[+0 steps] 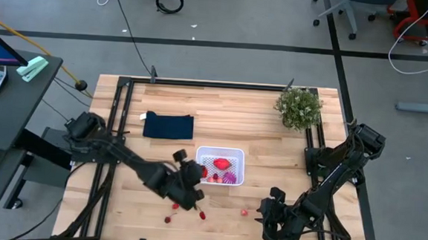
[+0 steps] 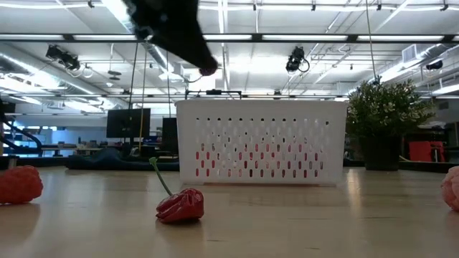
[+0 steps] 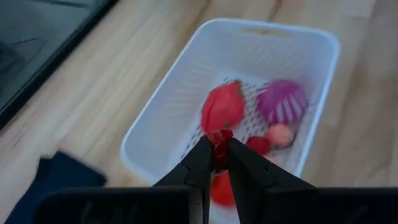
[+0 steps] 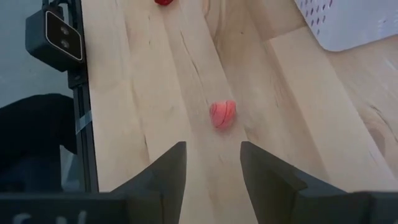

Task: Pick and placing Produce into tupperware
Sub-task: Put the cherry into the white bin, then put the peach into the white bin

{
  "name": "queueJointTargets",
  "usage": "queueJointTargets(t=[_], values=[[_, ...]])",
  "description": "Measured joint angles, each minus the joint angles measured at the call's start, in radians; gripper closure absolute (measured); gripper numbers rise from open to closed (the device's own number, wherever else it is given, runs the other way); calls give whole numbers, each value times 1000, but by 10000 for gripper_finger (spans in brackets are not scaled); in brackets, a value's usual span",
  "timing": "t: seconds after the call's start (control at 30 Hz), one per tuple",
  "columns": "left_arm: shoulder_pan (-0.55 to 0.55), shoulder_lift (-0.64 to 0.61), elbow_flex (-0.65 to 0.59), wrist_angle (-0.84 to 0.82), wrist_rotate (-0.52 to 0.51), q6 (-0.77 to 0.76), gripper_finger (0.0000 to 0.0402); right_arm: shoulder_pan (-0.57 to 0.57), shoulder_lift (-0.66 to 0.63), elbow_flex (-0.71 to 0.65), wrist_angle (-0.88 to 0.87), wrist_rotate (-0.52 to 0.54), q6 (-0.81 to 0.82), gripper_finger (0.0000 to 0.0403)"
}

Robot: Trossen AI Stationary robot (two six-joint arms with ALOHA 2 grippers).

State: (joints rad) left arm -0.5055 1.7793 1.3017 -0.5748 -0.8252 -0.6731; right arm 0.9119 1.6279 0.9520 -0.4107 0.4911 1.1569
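Observation:
The white tupperware [image 1: 220, 166] sits mid-table and holds a larger red piece [image 3: 222, 107], a purple ribbed ball [image 3: 281, 102] and small pinkish and red bits. My left gripper [image 3: 216, 146] hovers above the tupperware's rim on its left side, shut on a small red produce bit. It shows high up in the low view [image 2: 208, 69]. My right gripper [image 4: 212, 152] is open near the table's near right part, low over the wood, with a pinkish-red piece [image 4: 222, 114] lying ahead of its fingers. Several more red bits lie on the table near the near edge [image 1: 175, 205]. My left gripper pinches a small red produce bit [image 3: 217, 138] between its two fingertips. The bit is lifted clear above the tupperware's rim. The fingers slant down from the table's left.
A red pepper with a green stem [image 2: 181, 204] and a bumpy red piece [image 2: 20, 185] lie on the table in front of the tupperware. A dark navy folded cloth [image 1: 168, 125] lies behind and to its left, and a green potted plant [image 1: 299, 106] stands at the far right.

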Motion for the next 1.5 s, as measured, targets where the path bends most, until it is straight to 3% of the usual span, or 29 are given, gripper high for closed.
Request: queueJointTargets(t=[0.17, 0.23, 0.87, 1.13, 1.5], values=[[80, 7, -11, 66, 285, 87, 349, 0, 0, 0, 0, 0, -1, 243], [96, 22, -29, 77, 345, 90, 344, 0, 0, 0, 0, 2, -1, 243], [122, 40, -33, 126, 329, 251, 216, -4, 11, 0, 10, 35, -51, 243], [142, 40, -33, 158, 329, 278, 212, -15, 161, 0, 189, 45, -95, 243], [161, 40, -33, 170, 329, 314, 217, -74, 274, 2, 206, 93, -104, 237]])
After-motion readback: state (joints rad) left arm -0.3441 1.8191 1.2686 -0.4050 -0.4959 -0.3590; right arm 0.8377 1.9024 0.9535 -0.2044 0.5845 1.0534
